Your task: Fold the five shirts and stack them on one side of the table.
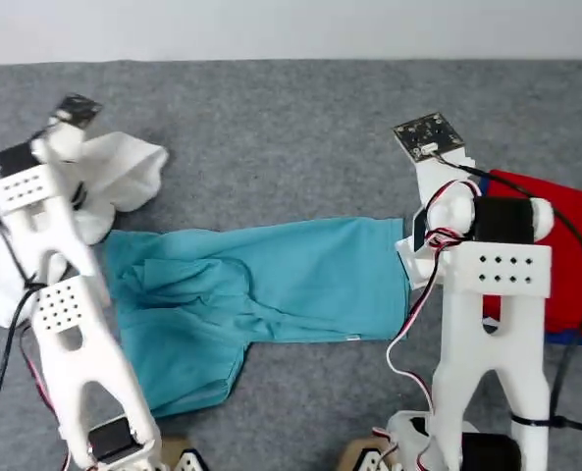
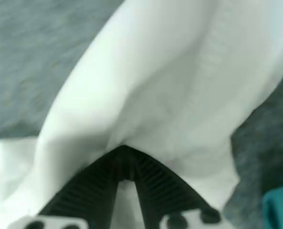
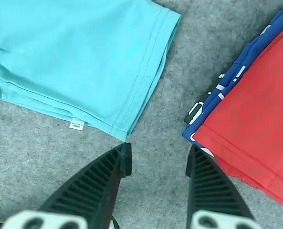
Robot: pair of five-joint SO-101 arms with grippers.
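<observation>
A grey, felt-like worktop (image 1: 291, 118) is shown from above, bounded along the top of the frame by a pale wall (image 1: 291, 29). A teal shirt (image 1: 271, 280) is spread across the centre of the high view, partly folded, with creased fabric gathered toward its left half and one sleeve extended toward the lower left. A white shirt (image 1: 124, 172) is bunched at the upper left, touching the teal shirt's corner. At the right edge a folded red shirt (image 1: 575, 245) is laid on a folded blue shirt (image 3: 236, 81), whose edge is exposed beneath it.

The left gripper (image 2: 124, 155) is seen at the upper left of the high view, its jaws clenched on a fold of the white shirt, which lies beneath and beyond them. The right gripper (image 3: 158, 160) is held above bare worktop between the teal shirt's hem and the red-and-blue stack; its jaws are released, spread apart, and nothing is grasped.
</observation>
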